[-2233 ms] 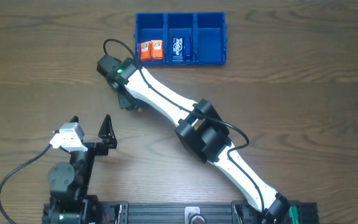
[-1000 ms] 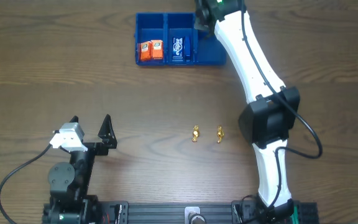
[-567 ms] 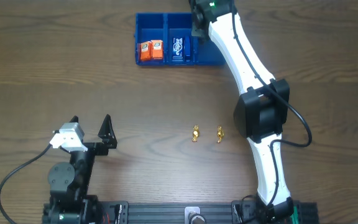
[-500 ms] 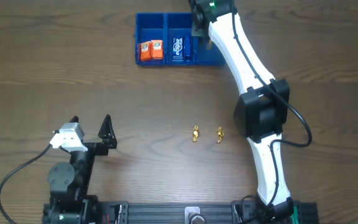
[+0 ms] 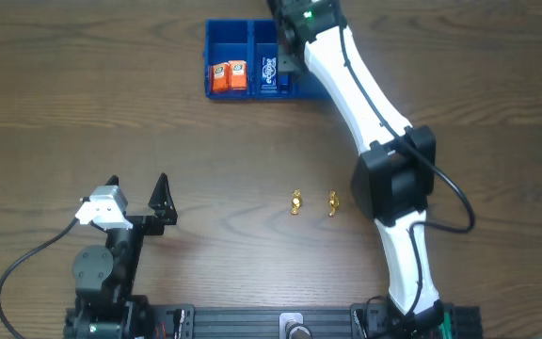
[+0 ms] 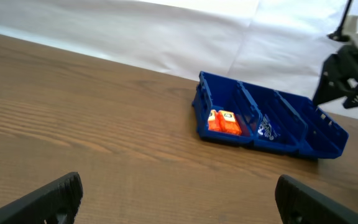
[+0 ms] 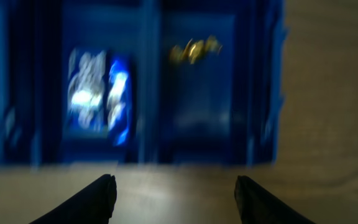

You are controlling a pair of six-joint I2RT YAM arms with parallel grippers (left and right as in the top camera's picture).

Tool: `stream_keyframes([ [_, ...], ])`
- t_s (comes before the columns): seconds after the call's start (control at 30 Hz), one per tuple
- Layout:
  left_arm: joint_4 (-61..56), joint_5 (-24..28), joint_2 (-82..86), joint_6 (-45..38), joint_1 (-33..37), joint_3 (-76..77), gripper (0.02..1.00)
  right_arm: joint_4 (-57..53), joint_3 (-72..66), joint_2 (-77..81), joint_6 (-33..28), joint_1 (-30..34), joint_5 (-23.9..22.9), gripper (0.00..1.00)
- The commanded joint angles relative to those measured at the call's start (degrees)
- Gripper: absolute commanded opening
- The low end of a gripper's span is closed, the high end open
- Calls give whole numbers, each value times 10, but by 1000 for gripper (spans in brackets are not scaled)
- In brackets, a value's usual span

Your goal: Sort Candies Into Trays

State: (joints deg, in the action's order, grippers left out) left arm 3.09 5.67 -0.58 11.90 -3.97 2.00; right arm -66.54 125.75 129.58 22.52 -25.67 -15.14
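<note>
The blue three-compartment tray (image 5: 226,40) stands at the table's far edge. Two orange candies (image 5: 229,77) lie in its left compartment and two blue candies (image 5: 271,71) in the middle one. In the right wrist view a gold candy (image 7: 194,50) rests in the tray's (image 7: 210,112) right compartment beside the blue candies (image 7: 98,93). My right gripper (image 5: 292,52) hovers over the tray, open and empty (image 7: 176,199). Two gold candies (image 5: 296,202) (image 5: 333,201) lie on the table's middle. My left gripper (image 5: 137,193) stands open near its base, far from the tray (image 6: 266,118).
Bare wooden table surrounds the tray and the loose candies. The right arm's elbow (image 5: 393,179) hangs just right of the two gold candies. A white backdrop (image 6: 166,31) rises behind the table's far edge. The right gripper (image 6: 347,74) shows beyond the tray's right end.
The right arm swung from the table's left-centre up to the tray's right compartment, then shifted slightly left over it. The two gold candies it covered now show. The left arm kept still.
</note>
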Motion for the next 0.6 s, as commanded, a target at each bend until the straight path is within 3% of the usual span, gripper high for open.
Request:
stream_keyframes([
  [0.03,9,1,4,-8,-2,-17,998,31,-158,-133,-4,-19,57,649],
  [0.3,9,1,4,-8,-2,-17,998,63,-422,-256,58,-71,110,689],
  [0.6,9,1,4,-8,-2,-17,996,128,-547,-256,94,-124,157,700],
])
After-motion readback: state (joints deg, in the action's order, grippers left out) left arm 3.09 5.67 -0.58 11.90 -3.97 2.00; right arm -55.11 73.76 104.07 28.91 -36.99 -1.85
